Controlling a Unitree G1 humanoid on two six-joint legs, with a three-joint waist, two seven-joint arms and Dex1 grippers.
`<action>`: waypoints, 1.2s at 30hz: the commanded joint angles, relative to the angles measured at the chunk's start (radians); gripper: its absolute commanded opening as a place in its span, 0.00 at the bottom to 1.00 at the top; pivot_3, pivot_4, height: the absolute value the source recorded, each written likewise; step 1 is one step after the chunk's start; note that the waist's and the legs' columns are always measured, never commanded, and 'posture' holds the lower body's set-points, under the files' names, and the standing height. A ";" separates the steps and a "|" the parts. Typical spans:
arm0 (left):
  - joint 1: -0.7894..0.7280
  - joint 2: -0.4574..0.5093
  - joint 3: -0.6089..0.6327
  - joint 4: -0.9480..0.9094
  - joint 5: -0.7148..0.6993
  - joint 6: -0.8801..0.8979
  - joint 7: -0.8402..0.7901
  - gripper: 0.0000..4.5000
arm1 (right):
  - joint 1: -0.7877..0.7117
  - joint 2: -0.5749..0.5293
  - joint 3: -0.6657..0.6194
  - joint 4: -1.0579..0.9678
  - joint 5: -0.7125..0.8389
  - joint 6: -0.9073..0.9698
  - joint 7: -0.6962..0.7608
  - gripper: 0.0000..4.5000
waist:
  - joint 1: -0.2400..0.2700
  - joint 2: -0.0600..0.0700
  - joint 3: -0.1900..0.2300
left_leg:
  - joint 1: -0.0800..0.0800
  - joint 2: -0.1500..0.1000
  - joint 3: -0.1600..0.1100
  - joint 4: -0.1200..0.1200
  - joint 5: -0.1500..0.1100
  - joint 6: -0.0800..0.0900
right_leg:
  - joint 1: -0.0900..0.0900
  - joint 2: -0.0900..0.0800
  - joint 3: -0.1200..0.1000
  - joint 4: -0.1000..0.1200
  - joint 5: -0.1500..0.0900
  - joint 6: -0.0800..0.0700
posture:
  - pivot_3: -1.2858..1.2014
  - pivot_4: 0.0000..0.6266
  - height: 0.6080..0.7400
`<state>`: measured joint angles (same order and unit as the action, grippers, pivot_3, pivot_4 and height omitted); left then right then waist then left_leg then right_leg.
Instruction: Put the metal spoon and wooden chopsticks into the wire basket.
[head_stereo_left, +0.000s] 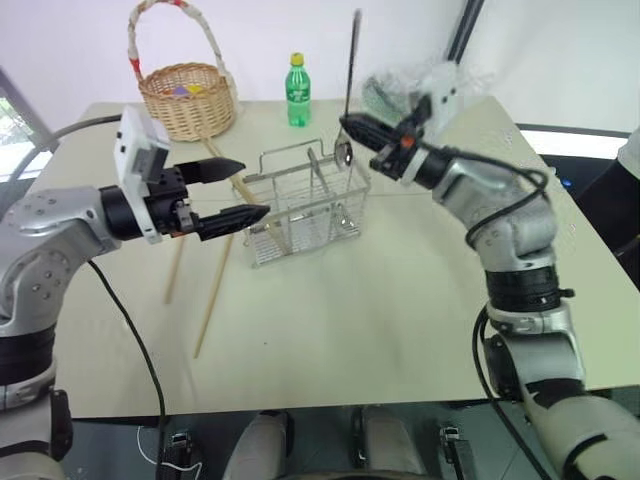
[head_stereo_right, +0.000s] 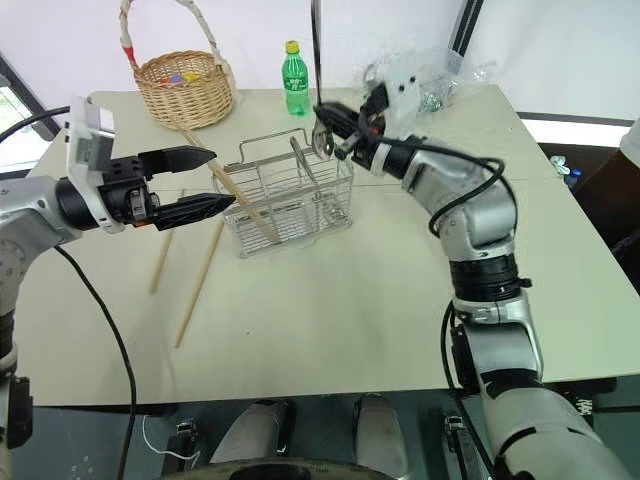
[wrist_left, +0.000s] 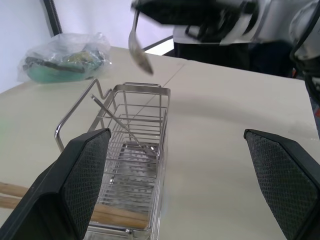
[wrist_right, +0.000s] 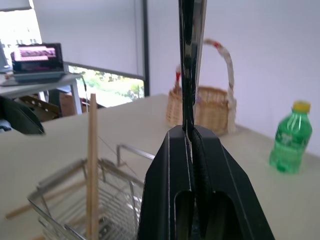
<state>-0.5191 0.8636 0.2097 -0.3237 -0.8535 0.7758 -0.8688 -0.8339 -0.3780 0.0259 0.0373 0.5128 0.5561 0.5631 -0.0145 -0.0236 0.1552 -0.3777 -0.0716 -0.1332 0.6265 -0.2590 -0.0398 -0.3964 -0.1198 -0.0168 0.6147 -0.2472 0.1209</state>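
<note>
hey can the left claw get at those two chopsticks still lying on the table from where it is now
Probably yes. The left claw is open and holds nothing, and it hangs well above the two wooden chopsticks lying on the table beside the wire basket. Nothing covers them, so a move downward looks free.

wire basket (head_stereo_left: 305, 200) mid-table, wicker basket (head_stereo_left: 187, 98) behind-left, bottle (head_stereo_left: 298, 91) behind, wooden chopsticks (head_stereo_left: 212, 292) left

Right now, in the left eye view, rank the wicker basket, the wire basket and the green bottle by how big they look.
1. Rectangular silver wire basket, largest, though it sits nearer the camera.
2. Woven wicker basket with the tall arched handle; counting its handle it comes close, so that ranking is unsure.
3. Green plastic bottle with the yellow cap, clearly smallest.
</note>
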 joint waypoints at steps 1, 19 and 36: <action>-0.015 0.007 0.023 -0.029 0.005 -0.018 0.000 1.00 | 0.024 0.033 0.000 -0.008 -0.007 0.007 0.002 0.01 | -0.001 0.000 0.000 | 0.000 0.000 0.000 0.000 0.000 0.000 | 0.000 0.000 0.000 0.000 0.000 0.000 | 0.52 0.24 0.50; -0.029 -0.041 0.182 0.080 -0.017 0.017 0.200 1.00 | 0.057 -0.204 -0.179 -0.234 0.177 0.138 0.235 0.76 | 0.003 0.000 0.000 | 0.001 0.000 -0.001 0.000 0.000 0.000 | 0.003 0.001 0.000 -0.001 0.000 0.000 | 0.52 0.24 0.50; -0.353 -0.095 0.044 0.783 0.371 0.087 0.581 1.00 | 0.567 -0.517 -0.336 -0.605 0.325 0.197 0.416 0.76 | 0.020 -0.009 -0.001 | 0.001 0.002 0.000 0.002 -0.001 0.001 | 0.004 0.000 -0.001 -0.002 -0.001 0.002 | 0.52 0.24 0.50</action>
<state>-0.8267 0.7656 0.2772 0.4410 -0.5144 0.8452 -0.2912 -0.2695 -0.9038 -0.2848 -0.5262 0.8094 0.7575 1.0022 0.0057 -0.0324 0.1543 -0.3766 -0.0704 -0.1326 0.6285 -0.2600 -0.0388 -0.3928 -0.1206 -0.0175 0.6127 -0.2480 0.1230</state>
